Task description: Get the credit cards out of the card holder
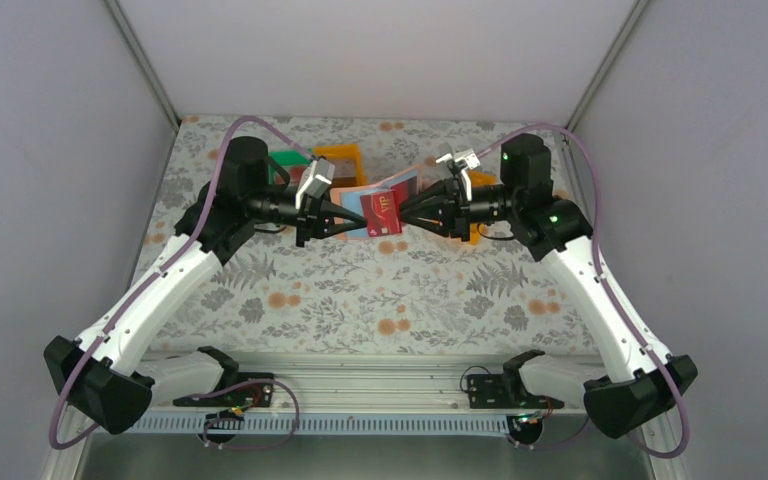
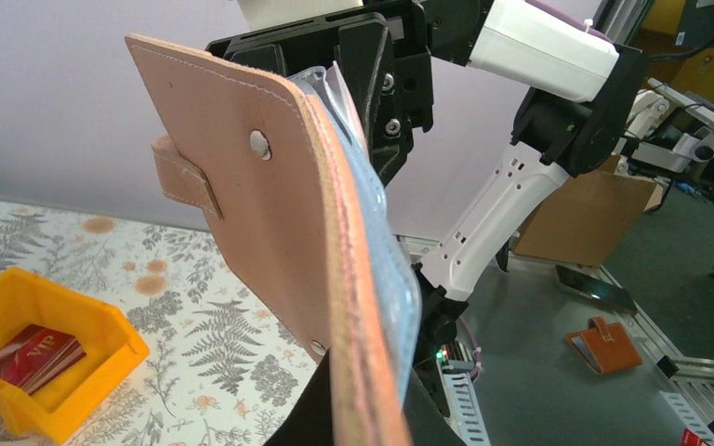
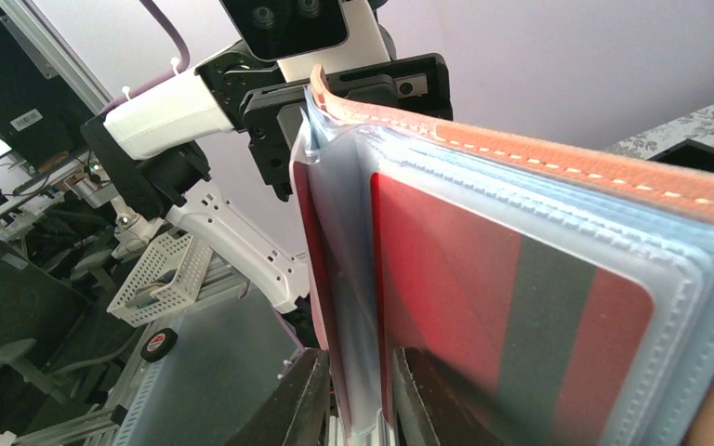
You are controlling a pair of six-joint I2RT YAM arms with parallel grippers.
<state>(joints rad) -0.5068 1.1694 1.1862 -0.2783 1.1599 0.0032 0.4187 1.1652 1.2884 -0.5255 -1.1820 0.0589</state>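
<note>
Left end effector [image 1: 348,228] clamps card holder [image 2: 260,232] by its cover. Right end effector [image 3: 358,409], narrow, is closing on its sleeve edge. Red credit card [image 3: 483,307] lies directly ahead, nearest the right arm.

The brownish-pink card holder [image 2: 270,214] hangs open in mid-air, its clear sleeves fanned. 1 dark red credit card [image 3: 483,316] sits in a sleeve. Other red VIP cards [image 2: 33,358] lie in a yellow bin [image 2: 112,339].
</note>
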